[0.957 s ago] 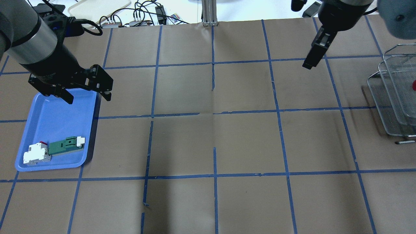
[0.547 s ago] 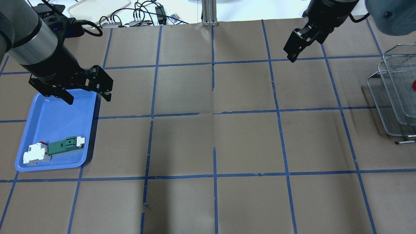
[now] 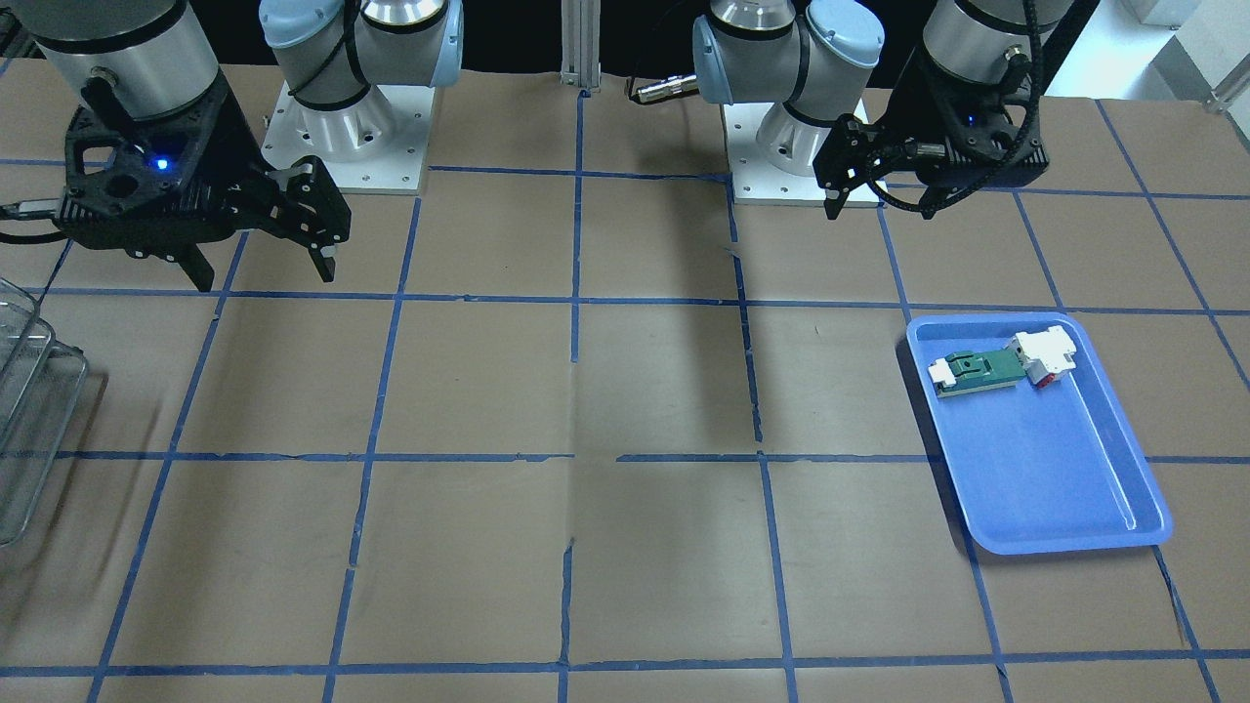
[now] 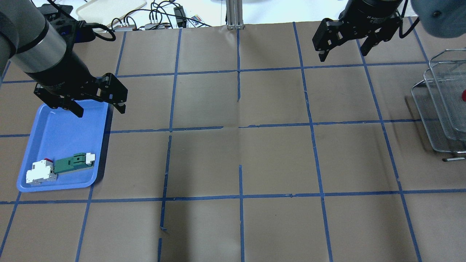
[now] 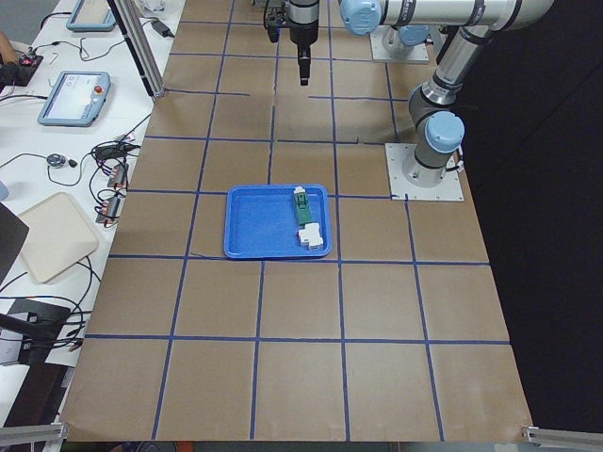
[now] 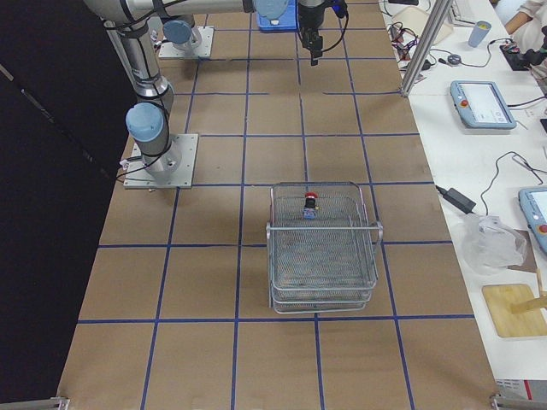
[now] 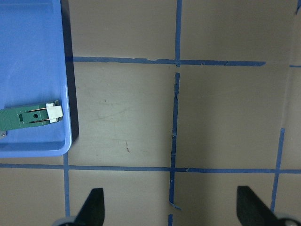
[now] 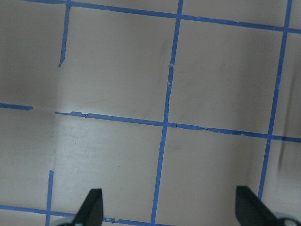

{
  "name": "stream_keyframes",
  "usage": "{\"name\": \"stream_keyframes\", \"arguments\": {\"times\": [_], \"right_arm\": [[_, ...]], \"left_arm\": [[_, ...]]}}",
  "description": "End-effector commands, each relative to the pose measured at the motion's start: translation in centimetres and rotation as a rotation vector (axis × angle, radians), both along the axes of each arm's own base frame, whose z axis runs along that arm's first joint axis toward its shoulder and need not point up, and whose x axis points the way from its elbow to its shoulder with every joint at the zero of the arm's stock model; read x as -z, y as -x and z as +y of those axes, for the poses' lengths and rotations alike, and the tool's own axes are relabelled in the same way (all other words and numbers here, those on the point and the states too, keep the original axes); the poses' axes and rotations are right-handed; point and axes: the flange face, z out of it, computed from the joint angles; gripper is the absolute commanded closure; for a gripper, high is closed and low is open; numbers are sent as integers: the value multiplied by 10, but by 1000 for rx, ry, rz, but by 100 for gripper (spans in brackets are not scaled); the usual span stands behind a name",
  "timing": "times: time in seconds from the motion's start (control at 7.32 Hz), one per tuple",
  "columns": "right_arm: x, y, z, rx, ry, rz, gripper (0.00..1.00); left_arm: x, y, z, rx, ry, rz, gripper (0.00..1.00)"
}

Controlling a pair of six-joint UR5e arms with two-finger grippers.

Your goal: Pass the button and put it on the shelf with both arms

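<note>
The button (image 6: 310,205) lies in the wire-mesh shelf (image 6: 373,229) at mid-frame, while the left gripper (image 4: 101,111) and the right gripper (image 4: 342,55) hang with fingers wide, empty.

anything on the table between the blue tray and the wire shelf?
Nothing: in the overhead view the stretch from the tray to the shelf is bare brown paper with blue tape lines.

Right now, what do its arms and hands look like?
The left arm and right arm are silver tubes with pale blue joint caps. The left gripper and right gripper are black, each with two fingers. A black cable loops round the left wrist; a blue light glows on the right.
</note>
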Motion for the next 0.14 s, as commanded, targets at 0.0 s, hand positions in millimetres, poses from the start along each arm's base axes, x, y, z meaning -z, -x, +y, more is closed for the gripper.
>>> {"name": "stream_keyframes", "arguments": {"times": [0.0], "right_arm": [[-4, 2, 5, 56, 6, 6, 0]], "left_arm": [[0, 0, 1, -1, 1, -2, 0]]}}
